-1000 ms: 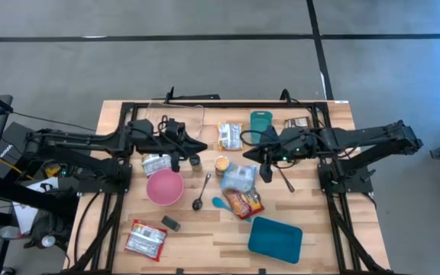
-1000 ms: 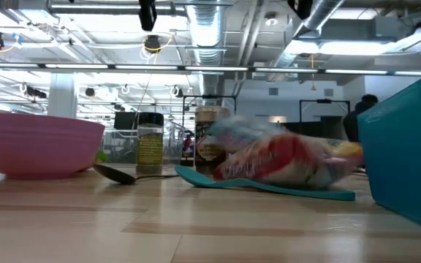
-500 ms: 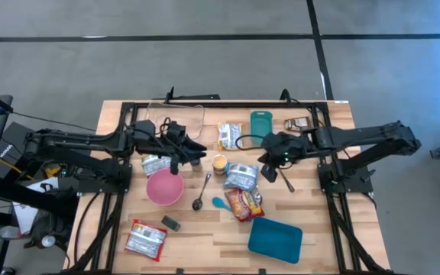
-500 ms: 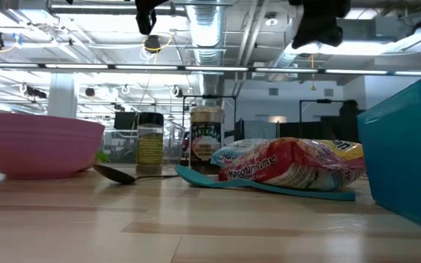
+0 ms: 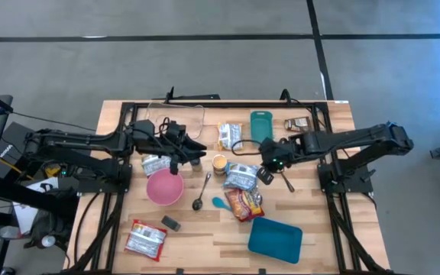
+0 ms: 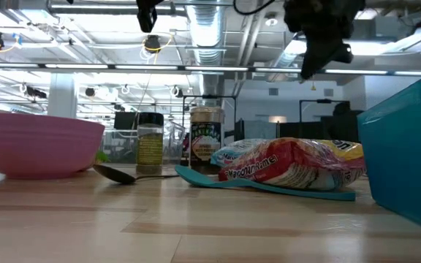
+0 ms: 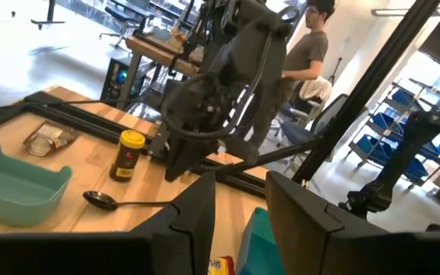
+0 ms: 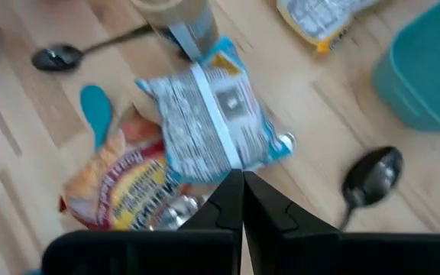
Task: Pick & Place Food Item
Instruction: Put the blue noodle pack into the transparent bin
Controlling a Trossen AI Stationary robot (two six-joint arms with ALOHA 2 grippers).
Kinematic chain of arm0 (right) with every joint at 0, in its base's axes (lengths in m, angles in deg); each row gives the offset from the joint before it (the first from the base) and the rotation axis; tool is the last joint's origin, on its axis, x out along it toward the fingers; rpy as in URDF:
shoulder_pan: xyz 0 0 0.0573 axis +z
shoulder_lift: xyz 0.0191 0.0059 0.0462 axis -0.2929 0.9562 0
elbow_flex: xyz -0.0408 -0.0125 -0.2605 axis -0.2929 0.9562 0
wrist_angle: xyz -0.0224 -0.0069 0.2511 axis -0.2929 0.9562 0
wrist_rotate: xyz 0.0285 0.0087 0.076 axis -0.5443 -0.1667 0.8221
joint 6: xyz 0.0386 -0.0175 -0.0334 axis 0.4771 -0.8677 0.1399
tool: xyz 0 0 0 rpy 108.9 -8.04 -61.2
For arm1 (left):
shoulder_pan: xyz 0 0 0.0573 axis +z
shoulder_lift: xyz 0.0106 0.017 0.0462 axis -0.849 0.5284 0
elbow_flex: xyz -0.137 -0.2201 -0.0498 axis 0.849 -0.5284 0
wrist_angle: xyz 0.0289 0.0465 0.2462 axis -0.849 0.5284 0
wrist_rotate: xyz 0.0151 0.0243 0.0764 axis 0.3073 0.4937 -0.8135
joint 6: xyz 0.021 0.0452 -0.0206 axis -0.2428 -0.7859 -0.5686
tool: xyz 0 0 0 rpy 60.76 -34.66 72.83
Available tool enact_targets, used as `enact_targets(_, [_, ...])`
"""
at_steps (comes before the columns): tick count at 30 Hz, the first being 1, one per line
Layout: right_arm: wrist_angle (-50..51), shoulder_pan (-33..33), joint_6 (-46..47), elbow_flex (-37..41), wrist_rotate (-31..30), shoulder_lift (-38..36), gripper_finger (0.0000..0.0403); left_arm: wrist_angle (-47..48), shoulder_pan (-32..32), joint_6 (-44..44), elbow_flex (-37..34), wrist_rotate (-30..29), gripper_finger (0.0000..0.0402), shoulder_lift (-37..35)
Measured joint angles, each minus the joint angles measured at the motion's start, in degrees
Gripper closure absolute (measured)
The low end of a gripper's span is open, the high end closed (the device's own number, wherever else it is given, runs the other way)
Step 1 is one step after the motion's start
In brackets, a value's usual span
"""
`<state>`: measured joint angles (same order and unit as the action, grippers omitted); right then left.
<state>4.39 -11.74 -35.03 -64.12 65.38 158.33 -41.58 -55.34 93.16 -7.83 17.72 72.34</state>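
While the right pincer (image 5: 263, 175) hangs above the middle of the wooden surface (image 5: 334, 229), its fingers (image 8: 235, 200) are pressed fully together with nothing between them. Right wrist view looks straight down on a blue-and-white snack bag (image 8: 216, 122), lying flat, free of the pincer. In the high view that bag (image 5: 240, 176) sits just beside the pincer tip, toward the left arm. It overlaps a red-and-yellow chip bag (image 5: 244, 204) on the near side and touches a small jar with a tan lid (image 5: 221, 163) on the far side. A light-blue spoon (image 5: 219, 203) lies against the chip bag; a metal spoon (image 5: 202, 192) lies between the jar and a pink bowl (image 5: 164, 187). A dark ladle (image 5: 285, 178) lies just under the right arm.

Left pincer (image 5: 176, 162) is behind and to the right of the pink bowl. Left wrist view shows its two fingers (image 7: 197, 206) a small gap apart, holding nothing.

Elsewhere on the surface:
- teal tray (image 5: 275, 239) near the front edge
- teal scoop-shaped container (image 5: 260, 124) at the back
- clear container (image 5: 182, 114) back left
- silver snack packet (image 5: 146, 240) front left, small dark block (image 5: 170, 222) beside it
- another snack packet (image 5: 229, 135) at the back centre

Left wrist view: a person (image 7: 305, 53) stands in the room beyond.
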Motion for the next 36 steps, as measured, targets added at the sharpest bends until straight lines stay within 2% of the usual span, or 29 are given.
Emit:
enact_targets(6, [0.68,2.01,4.16,0.09,0.06,4.70,0.0400,-0.69,0.00,-0.08,0.00,0.00,0.0292,-0.01])
enact_targets(10, [0.64,3.18,7.60,0.09,0.04,6.28,0.0377,-0.83,0.00,-0.09,0.00,0.00,0.0293,-0.01])
enact_targets(18, [0.58,6.08,13.96,0.07,0.04,7.14,0.0328,-0.97,0.00,-0.07,0.00,0.00,0.0293,-0.01])
enact_targets(27, [0.30,8.85,22.27,0.07,-0.03,7.16,0.0309,-0.98,0.00,-0.07,0.00,0.00,0.0293,-0.01])
enact_targets(36, [-5.11,12.72,31.27,0.07,-1.55,7.14,0.0291,-0.98,0.00,-0.07,0.00,0.00,0.0293,-0.01])
